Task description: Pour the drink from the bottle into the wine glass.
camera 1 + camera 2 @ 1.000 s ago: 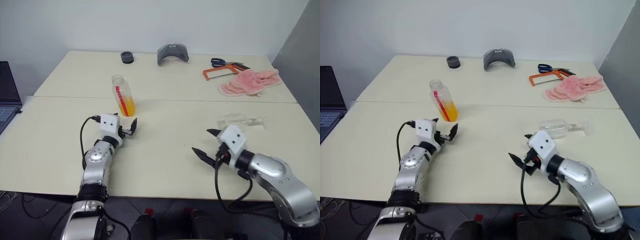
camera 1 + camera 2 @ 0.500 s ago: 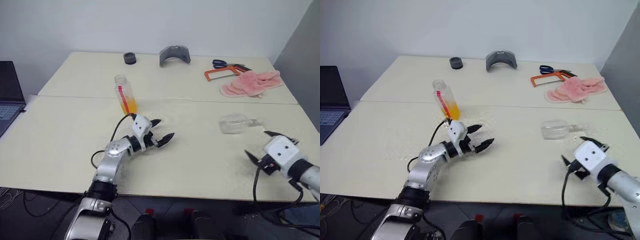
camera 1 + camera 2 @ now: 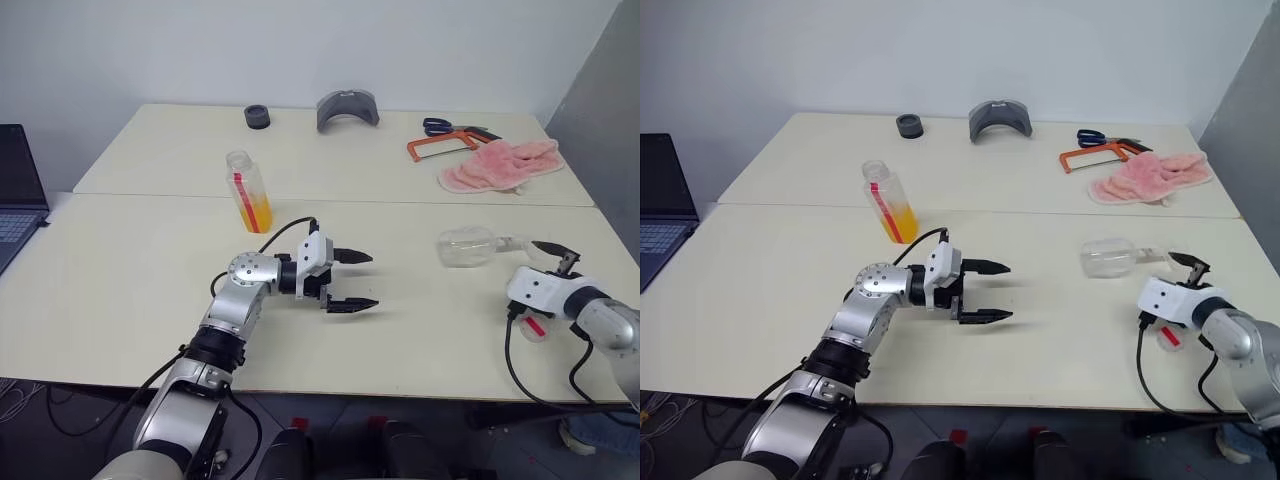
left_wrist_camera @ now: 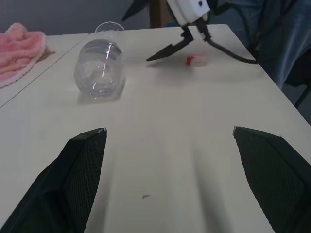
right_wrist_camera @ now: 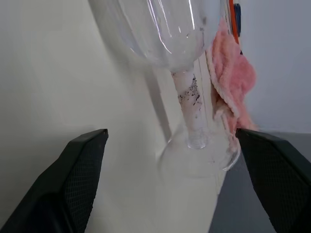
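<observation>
We have the wine glass lying on its side on the right half of the desk, its bowl toward the middle of the desk and its stem and foot running out toward the right edge. So its long axis lies roughly across the desk. Our right end effector sits just beside the foot end of the glass, fingers spread wide and holding nothing. In the right wrist view the stem and round foot stand directly ahead, between the two fingers, though not yet touched as far as we can tell.

Our left end effector hovers near the middle of the desk, also wide open and empty, pointing toward the glass. It is well apart from it. The bottle stands upright behind and to the left of that end effector, uncapped, with the drink filling its lower part. A small red-and-white piece, possibly the cap, lies on the desk near our right wrist.

We judge the glass must be stood up first. The right arm is clearly the nearer one, and it faces the stem end-on.

The pink cloth, a hacksaw and scissors lie farther back, clear of both arms.
</observation>
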Robot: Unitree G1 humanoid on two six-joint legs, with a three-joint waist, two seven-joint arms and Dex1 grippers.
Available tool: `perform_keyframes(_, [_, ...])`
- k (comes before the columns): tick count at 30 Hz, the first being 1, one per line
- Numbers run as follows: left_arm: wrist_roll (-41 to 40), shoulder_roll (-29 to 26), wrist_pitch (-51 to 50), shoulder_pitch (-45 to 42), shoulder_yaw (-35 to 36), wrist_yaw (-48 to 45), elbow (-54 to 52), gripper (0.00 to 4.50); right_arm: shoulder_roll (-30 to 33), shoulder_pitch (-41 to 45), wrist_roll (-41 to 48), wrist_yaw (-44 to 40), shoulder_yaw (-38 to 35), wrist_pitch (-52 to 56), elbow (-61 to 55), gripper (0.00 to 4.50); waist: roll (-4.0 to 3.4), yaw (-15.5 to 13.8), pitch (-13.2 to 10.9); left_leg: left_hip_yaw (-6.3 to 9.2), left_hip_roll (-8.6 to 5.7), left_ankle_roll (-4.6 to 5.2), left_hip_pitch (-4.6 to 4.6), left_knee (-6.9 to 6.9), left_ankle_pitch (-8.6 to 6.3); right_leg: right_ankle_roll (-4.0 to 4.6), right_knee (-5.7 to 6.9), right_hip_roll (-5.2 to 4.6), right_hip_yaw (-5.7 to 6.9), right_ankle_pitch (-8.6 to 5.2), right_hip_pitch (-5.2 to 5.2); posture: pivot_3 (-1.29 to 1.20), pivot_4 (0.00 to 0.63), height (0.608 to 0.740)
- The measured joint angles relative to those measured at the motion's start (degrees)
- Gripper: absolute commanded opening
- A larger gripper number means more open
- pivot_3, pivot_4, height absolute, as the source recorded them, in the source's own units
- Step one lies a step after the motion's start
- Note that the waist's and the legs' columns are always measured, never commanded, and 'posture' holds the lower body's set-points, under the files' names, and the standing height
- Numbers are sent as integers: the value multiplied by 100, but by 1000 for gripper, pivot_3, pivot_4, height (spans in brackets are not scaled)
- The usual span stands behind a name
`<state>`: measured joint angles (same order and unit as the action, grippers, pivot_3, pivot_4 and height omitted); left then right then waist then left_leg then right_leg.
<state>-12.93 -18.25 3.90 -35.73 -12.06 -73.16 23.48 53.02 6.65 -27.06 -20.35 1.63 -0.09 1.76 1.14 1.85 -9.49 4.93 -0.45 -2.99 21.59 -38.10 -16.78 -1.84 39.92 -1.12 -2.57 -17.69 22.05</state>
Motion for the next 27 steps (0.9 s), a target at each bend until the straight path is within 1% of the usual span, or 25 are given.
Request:
perform_keyframes(4, [35,32,41,-55,5,19,96,4465,-14,568,-458,380,295,-339,679,4500,0,1,0,0,-1,0,1,-1,0,0,0,-1,1,0,1,0,150,740])
perform_keyframes(12, [44,62,45,-65,10,135,145,4465,-207,1351,-1065,1127,751,-818,1874,4500,-1,12,0,-4,3,-1,8,-1,0,1,3,-2,-4,0,11,0,150,740])
perform_keyframes(18, [49,76,45,-71,12,217,152,4465,-434,1908,-1347,1656,1059,-1006,2668,4500,-1,16,0,-5,3,-2,10,-2,1,1,3,-3,-5,0,13,0,150,740])
perform_keyframes(21, [49,77,44,-72,14,265,152,4465,-502,2011,-1406,1812,1130,-1079,2956,4500,-1,13,0,-4,4,-1,12,-2,1,1,3,-5,-4,0,13,0,150,740])
perform_keyframes(24, [50,78,44,-73,14,285,151,4500,-585,2101,-1420,1902,1170,-1116,3135,3907,-1,23,0,-7,4,-2,12,-2,1,1,3,-5,-7,1,14,0,150,740])
perform_keyframes(27, [49,79,32,-73,15,347,151,4500,-674,2195,-1402,1919,1223,-1203,3322,2871,-1,31,0,-7,4,-1,11,-2,1,1,3,-4,-6,1,14,0,150,740])
